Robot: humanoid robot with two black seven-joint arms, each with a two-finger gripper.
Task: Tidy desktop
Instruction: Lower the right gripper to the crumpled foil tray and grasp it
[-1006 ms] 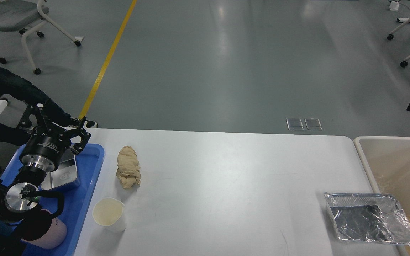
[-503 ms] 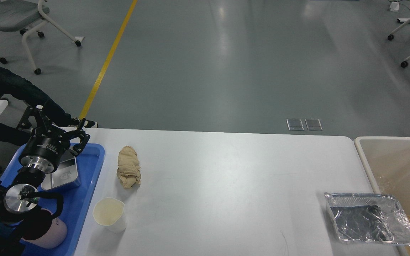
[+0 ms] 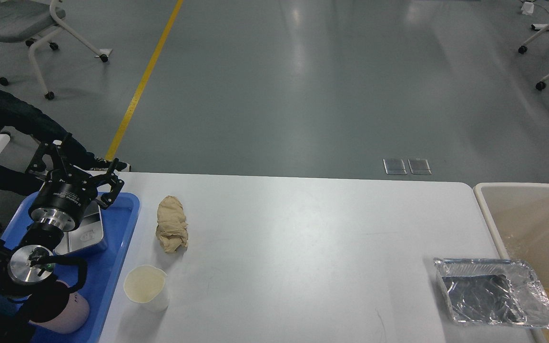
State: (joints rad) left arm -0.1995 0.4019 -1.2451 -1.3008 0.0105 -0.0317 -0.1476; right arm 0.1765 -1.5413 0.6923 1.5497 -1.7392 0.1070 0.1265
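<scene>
The white desktop fills the lower view. On it lie a crumpled beige paper wad near the left, a white paper cup in front of the wad, and a crinkled foil tray at the front right. My left gripper is open and empty, held above the far end of the blue tray, over a silver metal tin. My right gripper is out of view.
A pink cup stands in the blue tray, partly hidden by my left arm. A beige bin stands off the table's right end. Chairs and a seated person's legs are beyond the far left.
A dark part at the right edge dropped lower over the beige bin and then left the view. My left gripper shifted slightly; the objects on the desktop did not move.
</scene>
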